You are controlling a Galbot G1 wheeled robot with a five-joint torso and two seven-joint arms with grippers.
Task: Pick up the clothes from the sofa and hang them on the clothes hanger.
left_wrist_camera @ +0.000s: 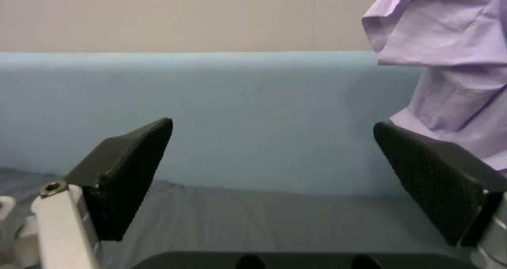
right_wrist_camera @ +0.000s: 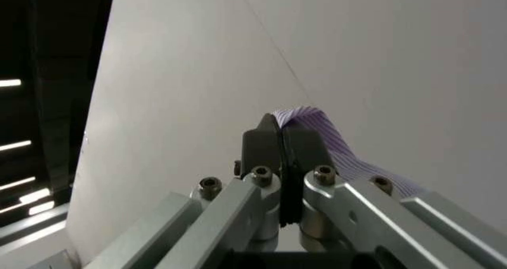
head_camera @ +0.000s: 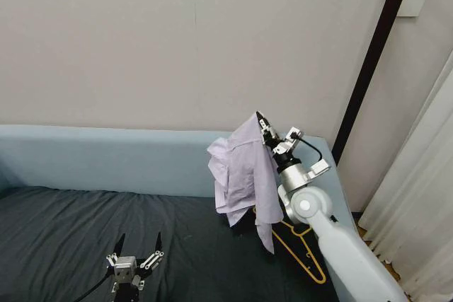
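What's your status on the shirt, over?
Right end effector shut on lavender shirt, raised above sofa. Left end effector open, low over the cushion. Yellow hanger lying on sofa beneath the shirt.

Right gripper pinches striped lilac cloth against pale wall

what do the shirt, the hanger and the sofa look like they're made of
Shirt: thin woven cloth, probably cotton, matte; fine lilac stripes, soft folds as it hangs from the shut right gripper.
Hanger: looks like thin coated wire, yellow, smooth; lying on the seat.
Sofa: pale blue matte upholstery, fabric or faux leather; dark grey cloth seat.
Left gripper hangs open over the seat.
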